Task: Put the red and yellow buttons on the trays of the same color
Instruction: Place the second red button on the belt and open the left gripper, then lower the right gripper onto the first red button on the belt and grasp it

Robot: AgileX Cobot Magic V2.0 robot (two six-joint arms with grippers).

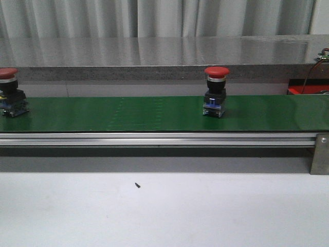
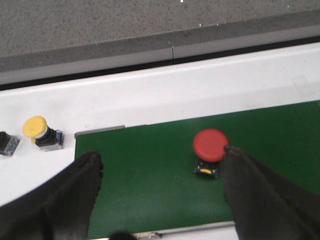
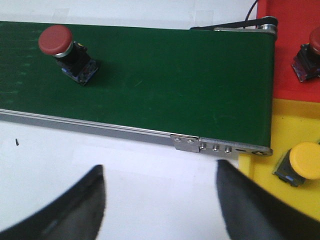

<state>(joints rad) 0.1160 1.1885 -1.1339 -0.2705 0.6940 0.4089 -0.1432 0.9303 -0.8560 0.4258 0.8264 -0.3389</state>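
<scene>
Two red-capped buttons stand on the green belt (image 1: 154,113): one right of the middle (image 1: 216,90) and one at the left edge (image 1: 10,92). My left gripper (image 2: 161,153) is open above the belt's end, and a red button (image 2: 210,145) sits just by one fingertip (image 2: 229,150), not between the fingers. A yellow button (image 2: 36,128) lies on the white table past the belt's end. My right gripper (image 3: 160,167) is open and empty over the white table. Its view shows a red button (image 3: 56,41) on the belt, a red tray (image 3: 292,55) holding a red button (image 3: 312,50), and a yellow tray (image 3: 280,135) holding a yellow button (image 3: 305,161).
An aluminium rail (image 1: 154,139) runs along the belt's near side, with a metal bracket (image 1: 320,154) at its right end. A grey ledge (image 1: 154,51) lies behind the belt. A dark part (image 2: 6,143) lies by the yellow button. Neither gripper shows in the front view.
</scene>
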